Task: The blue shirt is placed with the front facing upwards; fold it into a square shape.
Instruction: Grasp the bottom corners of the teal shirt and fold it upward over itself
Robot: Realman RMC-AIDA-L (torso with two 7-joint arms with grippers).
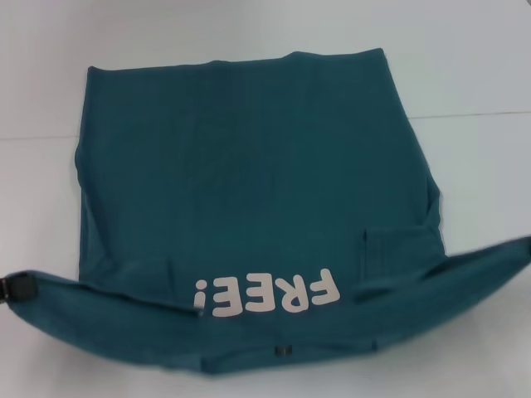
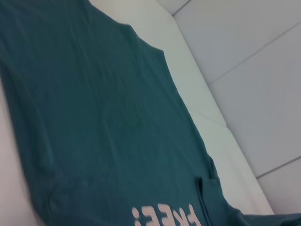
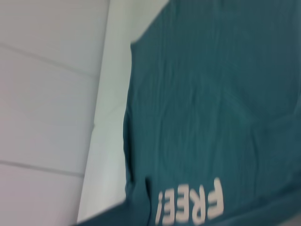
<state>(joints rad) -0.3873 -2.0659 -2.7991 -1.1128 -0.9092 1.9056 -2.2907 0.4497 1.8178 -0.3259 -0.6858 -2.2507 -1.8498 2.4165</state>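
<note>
The blue shirt [image 1: 249, 182] lies spread on the white table [image 1: 465, 58], sleeves folded in, and it also fills the left wrist view [image 2: 94, 122] and the right wrist view [image 3: 211, 108]. Its near edge, with the neck and a small dark label [image 1: 283, 351], is lifted and pulled taut from side to side. The white "FREE!" print [image 1: 267, 294] sits just beyond that raised band. My left gripper [image 1: 17, 288] shows at the far left edge, shut on the shirt's near left corner. The near right corner runs out of the head view, and my right gripper is out of view.
A thin seam [image 1: 473, 114] crosses the white table at the back right. Bare table [image 1: 41, 207] shows left of the shirt, beyond it and to its right. Pale floor tiles [image 2: 254, 70] lie past the table's edge in both wrist views.
</note>
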